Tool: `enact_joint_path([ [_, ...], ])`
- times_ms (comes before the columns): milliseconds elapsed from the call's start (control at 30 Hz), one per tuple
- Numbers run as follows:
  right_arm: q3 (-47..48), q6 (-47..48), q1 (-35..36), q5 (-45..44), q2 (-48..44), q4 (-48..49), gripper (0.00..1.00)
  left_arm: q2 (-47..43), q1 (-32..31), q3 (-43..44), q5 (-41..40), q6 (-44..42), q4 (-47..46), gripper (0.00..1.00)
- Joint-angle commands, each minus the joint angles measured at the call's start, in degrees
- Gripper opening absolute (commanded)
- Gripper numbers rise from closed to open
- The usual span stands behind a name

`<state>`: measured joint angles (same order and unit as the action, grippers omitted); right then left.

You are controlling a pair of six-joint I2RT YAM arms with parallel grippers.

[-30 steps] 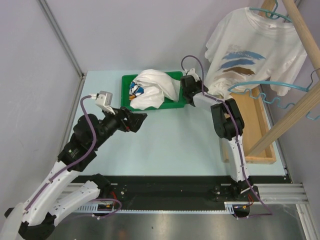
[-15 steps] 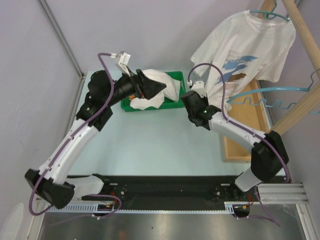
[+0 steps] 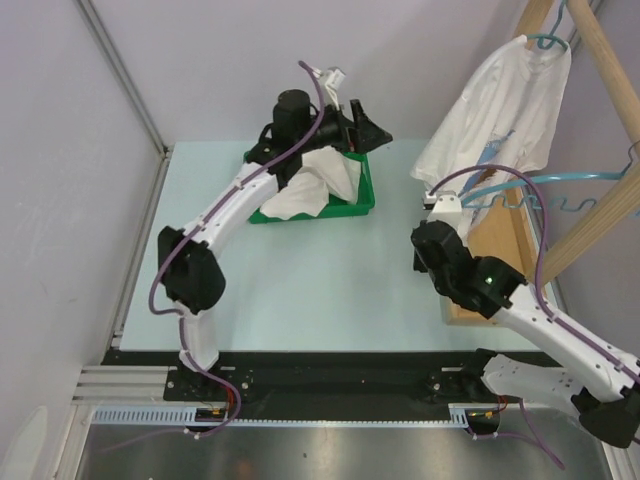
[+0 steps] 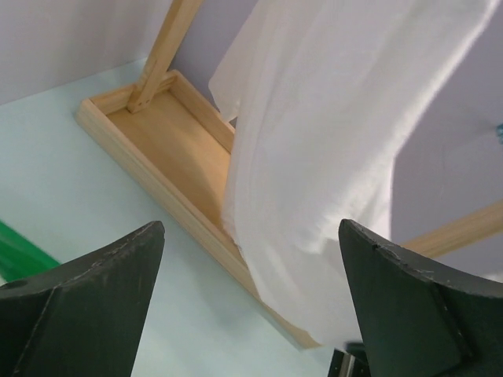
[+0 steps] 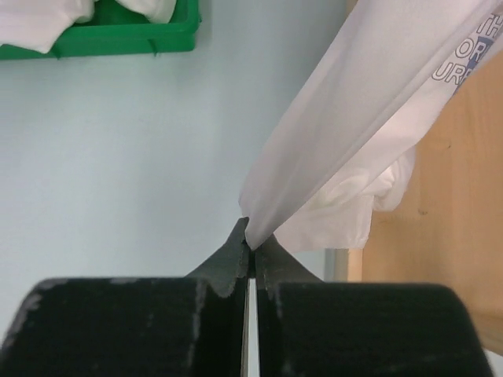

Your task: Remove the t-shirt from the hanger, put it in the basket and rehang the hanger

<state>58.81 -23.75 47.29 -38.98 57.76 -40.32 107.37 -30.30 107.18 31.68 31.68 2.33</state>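
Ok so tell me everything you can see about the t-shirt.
The t-shirt is white thin fabric with a blue print on the front. Its neck hangs on a teal hanger at the wooden rack. It is drawn down and sideways, taut, its lower edge pinched in the shut right gripper.

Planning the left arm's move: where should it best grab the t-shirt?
Probably the free side edge of the t-shirt, approached from the table side: it hangs vertical, facing the open left pincer, while the right pincer pinches its lower edge.
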Motion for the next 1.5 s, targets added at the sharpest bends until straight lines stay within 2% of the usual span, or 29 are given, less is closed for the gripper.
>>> enact_joint_path([
  [0,-1.4,-3.7,0.3,4.1,-6.8,-5.1,0.00,5.8,-3.2,8.7,3.8,-2.0,-4.8,0.98],
  [100,-2.8,-4.8,0.3,5.1,-10.3,-7.7,0.00,9.5,-5.5,11.4,6.6,-1.7,-12.1,0.99],
  [233,-3.3,-5.5,0.3,5.3,-13.5,-9.5,0.00,14.4,-8.4,16.7,12.2,-0.1,-16.3,1.00],
  [333,-2.6,-5.5,0.3,5.4,-14.8,-10.3,0.00,15.8,-9.9,15.4,14.2,2.0,-21.9,0.99],
  [400,-2.2,-5.9,0.3,5.8,-15.0,-10.8,0.00,17.2,-10.9,16.1,14.2,2.1,-22.3,0.98],
  [467,-1.8,-6.0,0.3,5.8,-15.3,-11.4,0.00,18.7,-11.4,18.9,12.5,1.6,-20.4,0.91],
  [500,-1.6,-6.0,0.3,5.8,-15.5,-11.8,0.00,19.5,-11.4,20.3,11.2,1.5,-16.6,0.86],
  [533,-1.4,-6.2,0.3,5.8,-15.8,-11.9,0.00,21.0,-11.4,23.0,8.8,1.5,-14.8,0.73],
  [567,-1.1,-6.2,0.3,5.9,-16.2,-12.2,0.00,21.6,-11.4,23.8,8.1,1.6,-13.0,0.65],
  [600,-0.8,-6.3,0.3,6.0,-16.3,-12.3,0.00,21.9,-11.4,24.3,7.5,1.9,-12.7,0.60],
  [700,0.0,-6.4,0.3,6.4,-16.9,-12.9,0.03,22.3,-11.4,24.2,5.9,3.3,-12.4,0.30],
  [733,0.2,-6.6,0.3,6.4,-16.8,-13.1,0.06,21.7,-11.4,24.0,5.7,3.9,-12.2,0.13],
  [800,1.2,-6.7,0.3,7.2,-16.9,-13.7,0.22,21.0,-11.4,23.3,4.6,4.4,-10.7,0.00],
  [833,1.7,-6.7,0.3,7.7,-16.9,-14.1,0.37,20.3,-11.4,22.6,3.9,4.7,-9.7,0.00],
  [867,2.2,-6.6,0.4,8.3,-16.9,-14.4,0.44,19.2,-11.4,22.5,2.7,4.5,-7.0,0.00],
  [933,4.2,-6.3,1.0,10.5,-17.1,-14.8,0.58,18.3,-11.2,21.9,2.6,4.1,-4.4,0.00],
  [1033,7.0,-5.6,1.9,12.4,-17.8,-15.6,0.70,16.5,-11.0,20.8,3.4,4.1,-0.9,0.00],
  [1233,13.5,-1.7,2.6,19.8,-16.7,-12.2,0.82,15.1,-10.4,19.9,4.2,4.0,0.8,0.00],
  [1367,16.1,1.6,2.6,29.4,-13.4,-5.9,0.84,15.5,-10.1,20.1,4.4,4.4,1.2,0.00],
  [1467,14.5,2.3,2.6,36.8,-11.4,-1.9,0.88,15.9,-10.1,20.5,4.6,4.4,1.8,0.00],
])
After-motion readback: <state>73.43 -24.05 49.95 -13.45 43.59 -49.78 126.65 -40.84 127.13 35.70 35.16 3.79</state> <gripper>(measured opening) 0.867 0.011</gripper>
